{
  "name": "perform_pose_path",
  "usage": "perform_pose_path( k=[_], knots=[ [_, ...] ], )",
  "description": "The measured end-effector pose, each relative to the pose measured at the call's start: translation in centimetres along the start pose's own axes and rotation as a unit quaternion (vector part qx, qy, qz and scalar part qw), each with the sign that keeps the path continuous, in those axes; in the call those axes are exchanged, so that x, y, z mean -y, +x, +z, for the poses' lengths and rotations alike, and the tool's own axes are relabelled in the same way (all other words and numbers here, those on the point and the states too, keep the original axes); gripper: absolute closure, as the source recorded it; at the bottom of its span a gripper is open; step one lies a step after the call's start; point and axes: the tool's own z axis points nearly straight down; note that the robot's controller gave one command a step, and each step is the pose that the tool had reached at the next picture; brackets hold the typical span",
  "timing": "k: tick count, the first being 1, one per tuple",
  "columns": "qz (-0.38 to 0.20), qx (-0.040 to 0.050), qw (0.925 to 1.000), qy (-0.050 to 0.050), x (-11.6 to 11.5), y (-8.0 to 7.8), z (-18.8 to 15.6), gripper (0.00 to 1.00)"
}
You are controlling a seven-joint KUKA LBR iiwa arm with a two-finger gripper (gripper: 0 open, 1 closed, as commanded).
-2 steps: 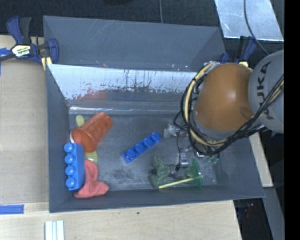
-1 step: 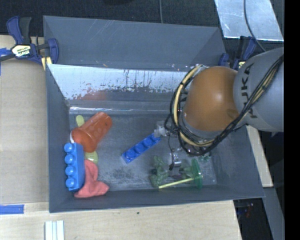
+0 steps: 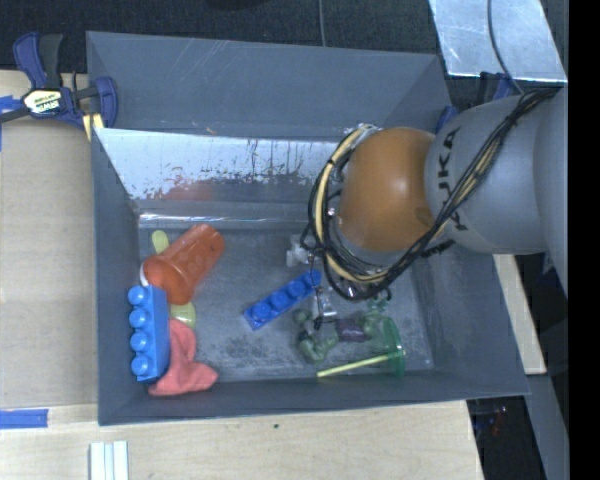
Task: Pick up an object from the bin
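Blue toy brick (image 3: 280, 303) lies slantwise mid-floor of the bin (image 3: 115, 298), its long axis rising to the right, and the gripper (image 3: 322, 318) hangs just at that right-hand end, green toys (image 3: 385, 340) close beyond it; parted or closed, I can't tell from here

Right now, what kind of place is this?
Likely a robot lab's picking station: a grey metal bin of loose toys, an orange cup among them, with a robot arm reaching in.
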Motion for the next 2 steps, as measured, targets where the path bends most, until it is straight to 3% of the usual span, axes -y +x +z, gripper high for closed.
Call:
perform_pose_path(
  k=[1,2],
  knots=[
    [0.084,-0.0027,0.9965,-0.002,-1.78,-1.23,2.09,1.00],
    [0.084,-0.0026,0.9965,-0.001,-1.78,-1.24,2.09,1.00]
  ],
)
